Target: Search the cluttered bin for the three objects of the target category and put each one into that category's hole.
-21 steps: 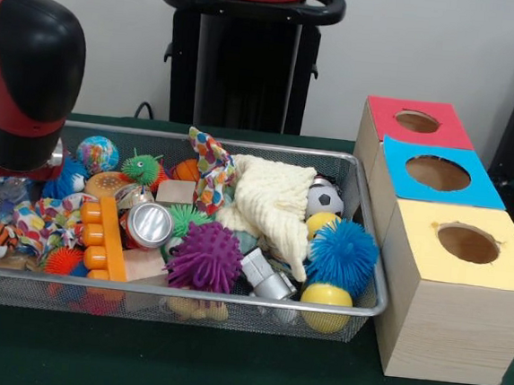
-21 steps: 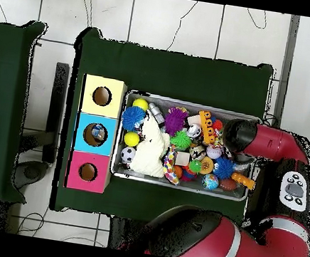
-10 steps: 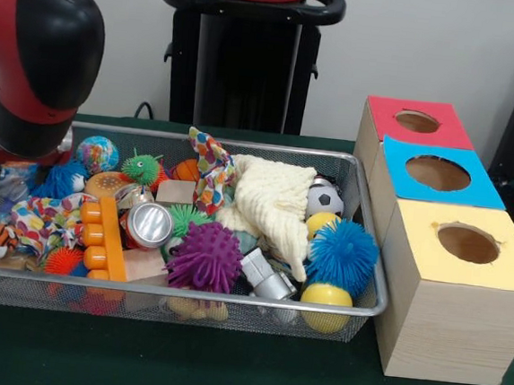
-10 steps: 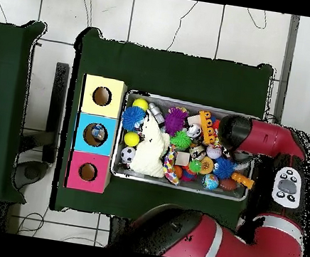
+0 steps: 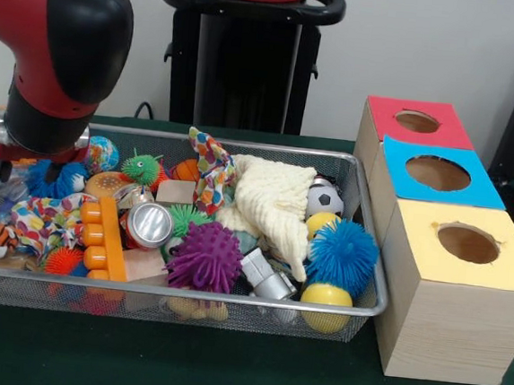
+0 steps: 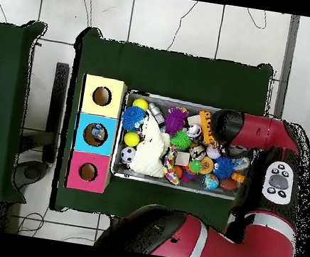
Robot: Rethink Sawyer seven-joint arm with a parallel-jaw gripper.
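Lifted higher over the bin since 1 second back, the arm hides its gripper; finger state cannot be told. Target category unclear; 3 holed boxes sit beside the bin's opposite end.

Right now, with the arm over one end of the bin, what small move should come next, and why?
Probably ease down toward the blue spiky ball: the arm hangs beside it, at the end of the bin away from the boxes.
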